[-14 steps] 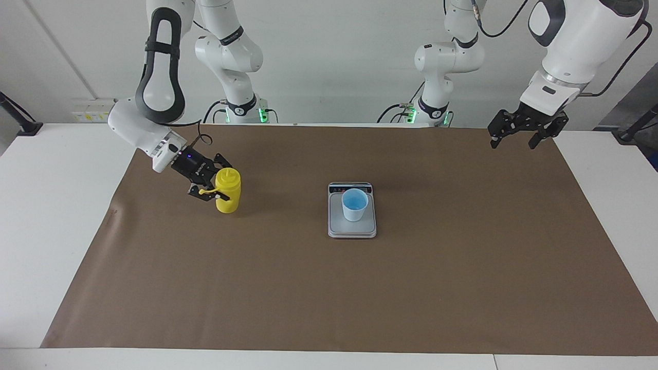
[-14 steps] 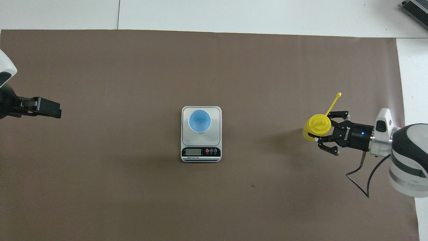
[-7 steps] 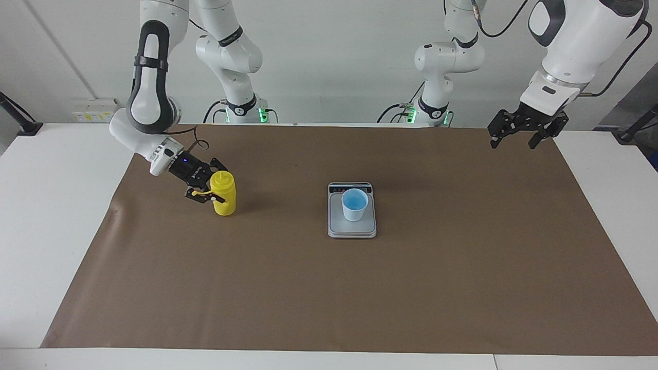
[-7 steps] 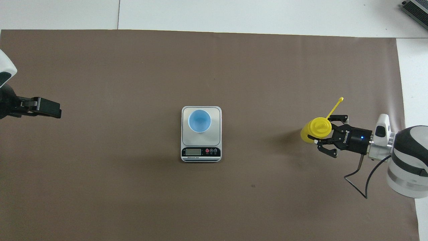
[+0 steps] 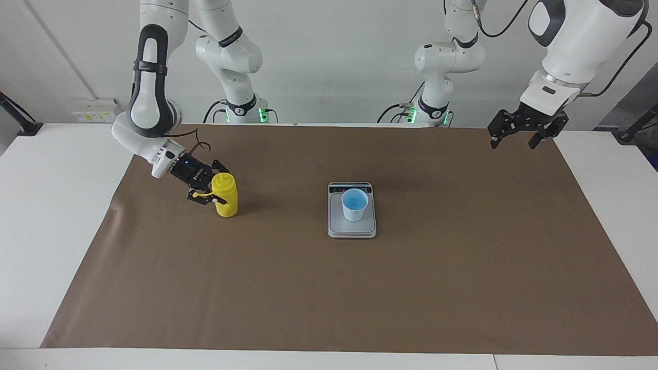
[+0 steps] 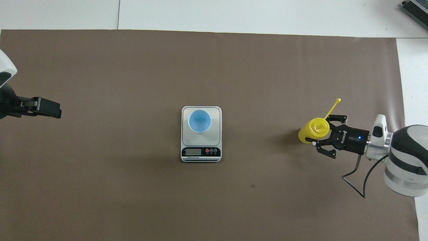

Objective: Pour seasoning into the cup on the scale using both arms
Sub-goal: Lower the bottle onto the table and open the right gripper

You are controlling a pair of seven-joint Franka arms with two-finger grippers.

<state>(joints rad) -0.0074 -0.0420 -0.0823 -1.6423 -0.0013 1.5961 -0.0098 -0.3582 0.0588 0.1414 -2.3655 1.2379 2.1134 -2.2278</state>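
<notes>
Brown paper mat (image 6: 133,201) covers the table. Taking the scale (image 5: 352,231) as the dial's centre in the overhead view, we find the left gripper (image 5: 519,136) waiting in the air at nine o'clock, jaws released. At three o'clock the yellow seasoning bottle (image 5: 227,198) stands upright on the mat, the right gripper (image 5: 209,186) against it; whether it grasps we cannot tell. The blue cup (image 5: 354,204) sits on the scale. We judge that we are at the bottle-handling step. Next comes a further opening of the right jaws and a retreat from the bottle.
</notes>
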